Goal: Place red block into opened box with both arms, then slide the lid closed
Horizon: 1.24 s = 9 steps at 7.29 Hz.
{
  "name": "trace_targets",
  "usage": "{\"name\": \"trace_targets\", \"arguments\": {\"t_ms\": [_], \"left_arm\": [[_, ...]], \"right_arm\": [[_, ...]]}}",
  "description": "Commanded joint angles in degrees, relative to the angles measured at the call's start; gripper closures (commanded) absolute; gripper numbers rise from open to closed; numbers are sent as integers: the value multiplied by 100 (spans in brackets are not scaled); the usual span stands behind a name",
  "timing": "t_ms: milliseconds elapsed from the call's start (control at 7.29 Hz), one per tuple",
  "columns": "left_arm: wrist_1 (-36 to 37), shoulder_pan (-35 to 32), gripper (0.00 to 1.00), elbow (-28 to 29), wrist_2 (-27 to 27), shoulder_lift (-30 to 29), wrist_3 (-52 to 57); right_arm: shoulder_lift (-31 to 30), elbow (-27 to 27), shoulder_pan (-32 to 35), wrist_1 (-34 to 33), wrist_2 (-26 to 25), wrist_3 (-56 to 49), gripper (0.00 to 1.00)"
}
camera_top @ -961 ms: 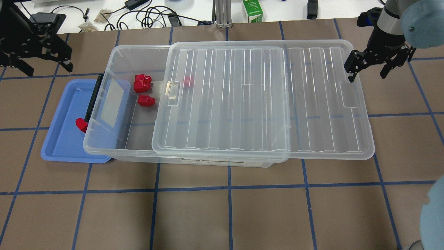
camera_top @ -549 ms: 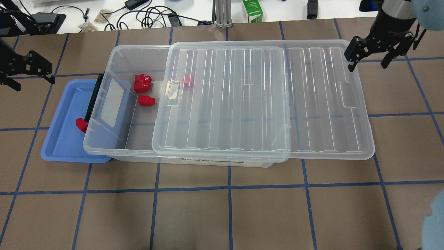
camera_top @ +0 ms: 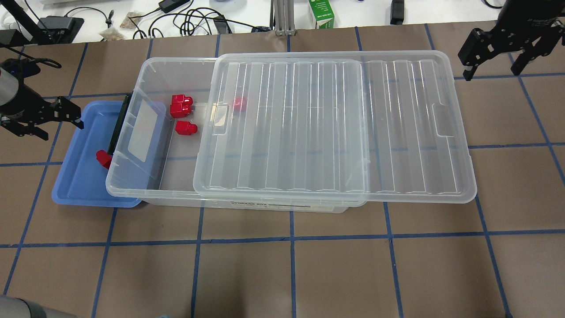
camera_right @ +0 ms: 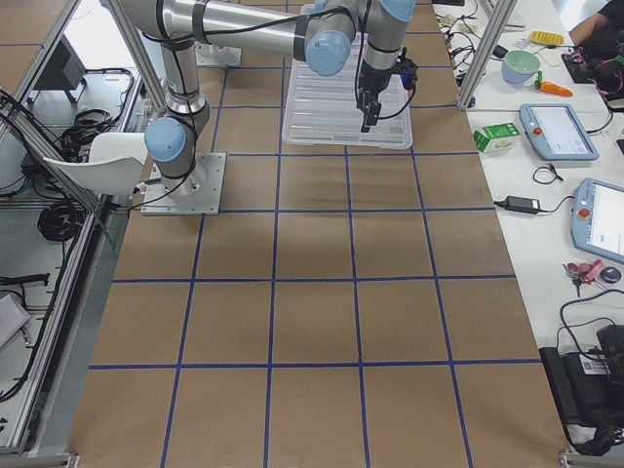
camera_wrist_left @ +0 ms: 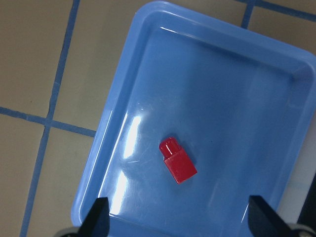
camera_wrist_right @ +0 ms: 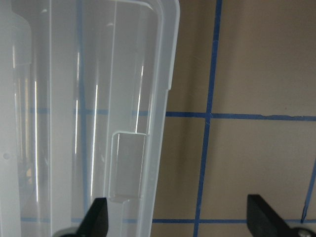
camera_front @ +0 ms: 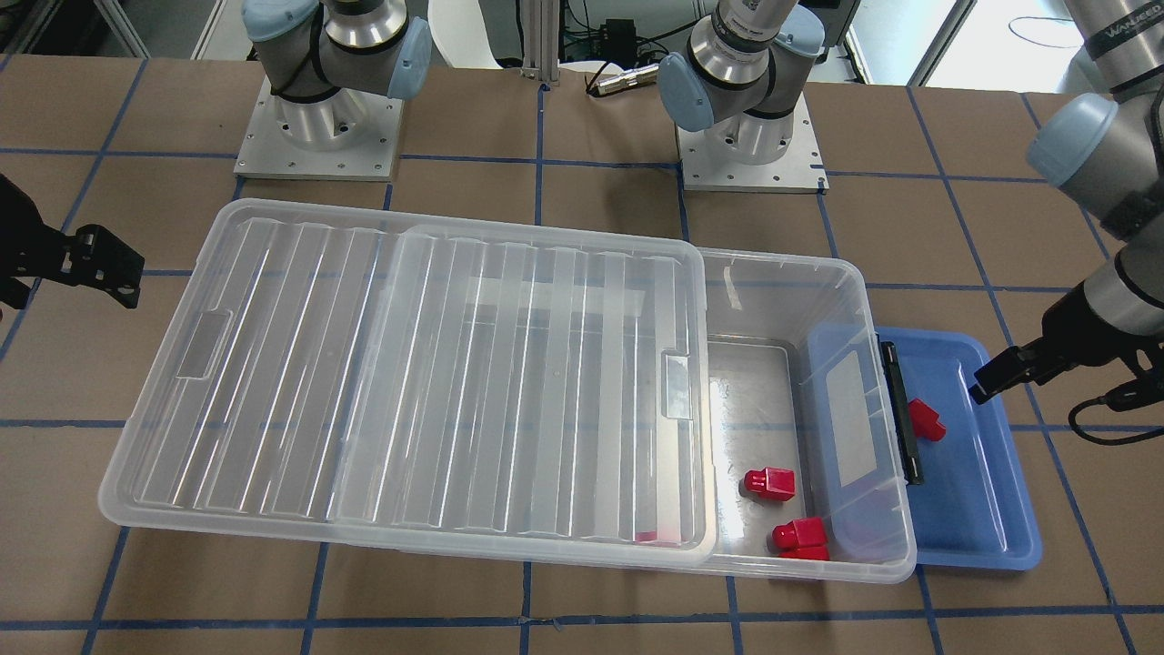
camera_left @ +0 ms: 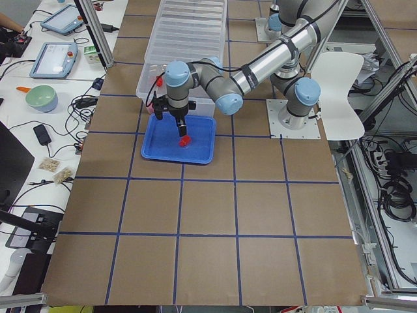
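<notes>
One red block [camera_wrist_left: 177, 160] lies alone in the blue tray [camera_wrist_left: 123, 98], close to the box's black latch [camera_top: 118, 128]; it also shows in the overhead view [camera_top: 103, 158]. My left gripper [camera_wrist_left: 180, 219] hovers open over the tray's outer edge [camera_top: 63, 132], a short way from the block. The clear box [camera_top: 176, 62] holds several more red blocks [camera_top: 186, 128] at its open end. The ribbed lid [camera_top: 335, 128] covers the rest and overhangs the far end. My right gripper [camera_top: 491, 70] hangs open and empty off the lid's back right corner [camera_wrist_right: 180, 222], beside the lid's end tab [camera_wrist_right: 126, 168].
The blue tray [camera_top: 79, 176] is tucked partly under the box's latch end. A green carton [camera_top: 321, 13] and cables [camera_top: 190, 20] lie beyond the table's back edge. Both arm bases [camera_front: 318, 127] stand behind the box.
My left gripper has moved from the back left corner toward the blue tray. My right gripper has drawn back and to the right, away from the lid's corner. Box, lid and blocks stayed put.
</notes>
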Motion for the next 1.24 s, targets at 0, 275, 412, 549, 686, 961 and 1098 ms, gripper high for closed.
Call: {"name": "trace_targets", "arguments": {"t_ms": [0,275,412,549,686,961,1098], "left_arm": [[609,28,0,-215,-26,-492,-410],[840,19,0,-724,-9,-495,-682],[1041,19,0,-761,-26,-590,-683],[1130,19,0,-753,-244,-652,-744],[1140,19,0,-761,-403,-722,-762],[1289,19,38,-805,-395,-793,-834],[1289,10,60,-814,-422,-854,-859]], "right_arm": [[12,60,-239,53,-62,-72,0],[13,69,-423,52,-133,-81,0],[82,78,-503,43,-107,-81,0],[144,78,-521,113,-106,-81,0],[144,78,-521,140,-72,-81,0],[162,86,-547,245,-72,-72,0],[171,78,-556,237,-80,-46,0]]}}
